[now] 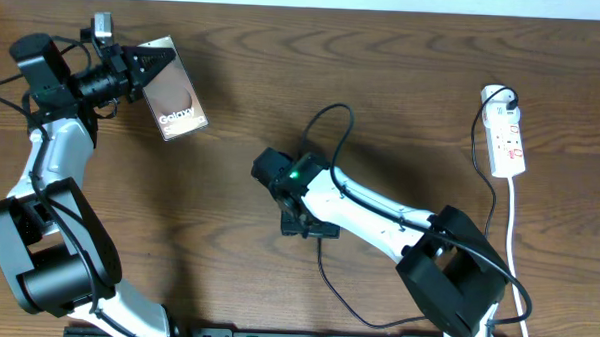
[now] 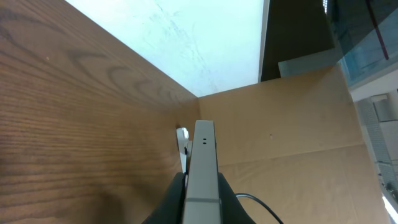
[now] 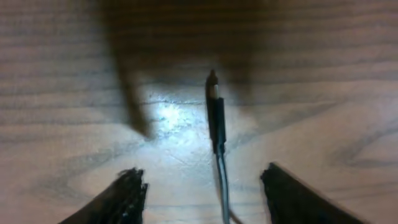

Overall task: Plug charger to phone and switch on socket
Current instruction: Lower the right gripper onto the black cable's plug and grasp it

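From overhead, the left end effector (image 1: 141,68) grips the phone (image 1: 177,104) at upper left, and the right end effector (image 1: 306,227) hovers at mid-table, nearer the charger (image 1: 322,264).

In the left wrist view, the phone (image 2: 203,149) is clamped edge-on.

In the right wrist view, the fingers are spread. The charger (image 3: 216,118) tip lies centred between them, its long axis running up the frame.

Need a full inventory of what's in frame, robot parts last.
phone: 1, brown with white lettering, top left, clamped in the left tool
charger: 1, thin black cable, plug tip lying on the table between the right tool's fingers; white adapter at the socket's far end
socket: 1, white with red marks, far right
white lead: 1, runs from the socket toward the near edge
table: 1, brown wood
arms: 2, black and white, one on each side
left tool: 1, black, shut on the phone
right tool: 1, black, open, centre
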Motion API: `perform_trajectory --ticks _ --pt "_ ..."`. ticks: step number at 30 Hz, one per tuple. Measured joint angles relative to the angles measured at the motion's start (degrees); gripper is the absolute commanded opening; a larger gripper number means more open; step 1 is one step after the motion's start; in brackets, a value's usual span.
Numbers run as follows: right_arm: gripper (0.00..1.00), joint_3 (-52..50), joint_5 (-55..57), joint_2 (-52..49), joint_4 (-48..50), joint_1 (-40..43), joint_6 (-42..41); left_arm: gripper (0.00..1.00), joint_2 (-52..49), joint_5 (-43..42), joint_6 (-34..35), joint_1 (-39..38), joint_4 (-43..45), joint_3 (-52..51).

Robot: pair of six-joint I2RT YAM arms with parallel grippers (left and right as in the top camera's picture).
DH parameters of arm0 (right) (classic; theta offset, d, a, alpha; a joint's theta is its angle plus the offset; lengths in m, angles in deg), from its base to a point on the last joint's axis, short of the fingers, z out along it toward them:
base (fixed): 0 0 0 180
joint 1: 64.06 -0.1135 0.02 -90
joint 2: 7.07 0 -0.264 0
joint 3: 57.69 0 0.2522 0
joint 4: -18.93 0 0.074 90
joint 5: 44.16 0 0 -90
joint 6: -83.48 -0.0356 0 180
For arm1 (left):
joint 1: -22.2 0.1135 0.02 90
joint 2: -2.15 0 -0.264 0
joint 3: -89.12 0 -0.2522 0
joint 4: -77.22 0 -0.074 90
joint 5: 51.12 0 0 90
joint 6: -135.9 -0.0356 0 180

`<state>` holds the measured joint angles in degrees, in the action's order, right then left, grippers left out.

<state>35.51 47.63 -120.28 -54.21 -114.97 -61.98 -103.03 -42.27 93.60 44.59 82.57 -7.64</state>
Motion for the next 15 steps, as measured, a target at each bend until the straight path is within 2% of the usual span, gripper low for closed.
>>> perform_trajectory --ticks 7,12,15 --pt "0.53 0.0 0.1 -0.5 0.0 0.1 -2.0 0.07 0.0 0.0 0.0 0.0 0.0 0.0" --pt "0.55 0.0 -0.1 -1.9 0.0 0.1 -2.3 0.07 0.0 0.0 0.0 0.0 0.0 -0.1" --pt "0.48 0.0 0.0 -2.1 0.0 0.1 -2.4 0.07 0.0 0.0 0.0 0.0 0.0 -0.7"
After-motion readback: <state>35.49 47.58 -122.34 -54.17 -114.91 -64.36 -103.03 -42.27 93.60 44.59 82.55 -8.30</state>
